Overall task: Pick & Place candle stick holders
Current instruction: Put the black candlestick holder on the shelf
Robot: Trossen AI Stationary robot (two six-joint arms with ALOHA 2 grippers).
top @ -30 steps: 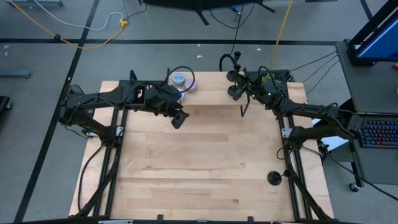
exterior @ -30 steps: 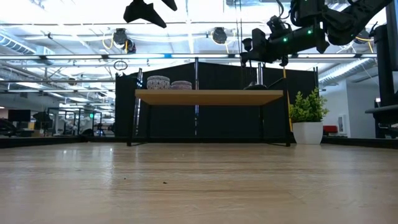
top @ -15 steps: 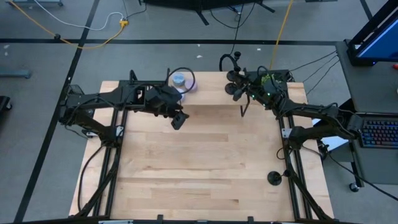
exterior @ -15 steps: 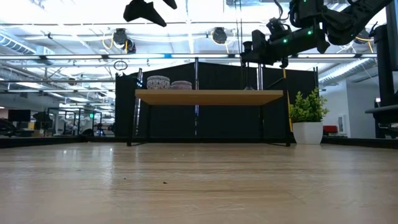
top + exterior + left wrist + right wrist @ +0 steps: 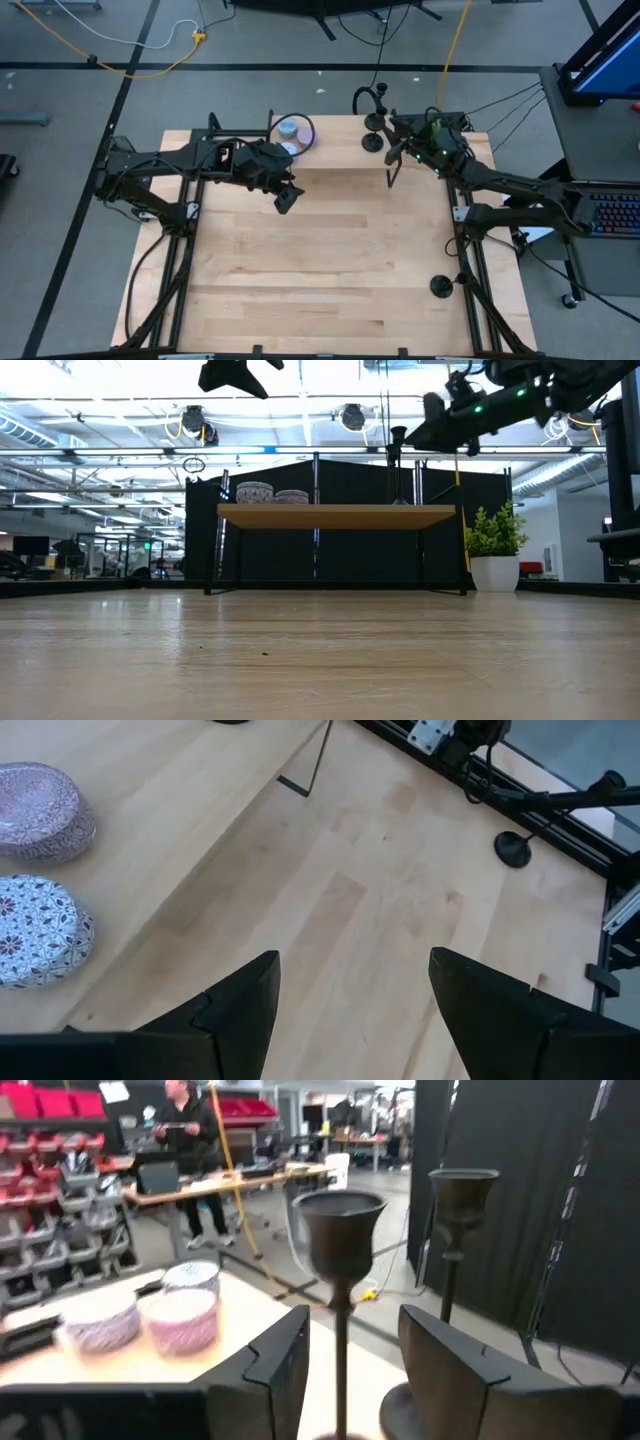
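Observation:
Two matte-black candle stick holders stand on the raised wooden shelf [image 5: 340, 140] at the table's far side. The nearer holder [image 5: 372, 142] shows in the right wrist view [image 5: 338, 1220], and the farther holder [image 5: 372, 119] stands beyond it [image 5: 461, 1188]. My right gripper [image 5: 345, 1380] is open. Its fingers stand short of the nearer holder's thin stem [image 5: 343, 1350] without touching it. A third holder [image 5: 441, 286] stands at the table's right edge. My left gripper [image 5: 285, 197] is open and empty above the table [image 5: 345, 1020].
Round patterned candle tins [image 5: 292, 132] sit on the shelf's left part, and show in the left wrist view [image 5: 35, 925] and the right wrist view [image 5: 185, 1315]. A thin shelf leg [image 5: 390, 176] stands near the right gripper. Bare wood lies across the table's middle [image 5: 320, 260]. A person stands far behind [image 5: 190, 1140].
My right gripper has drawn back a little toward the table's right edge and has tipped, its fingers now slanting in the low view. The nearer holder stays upright on the shelf.

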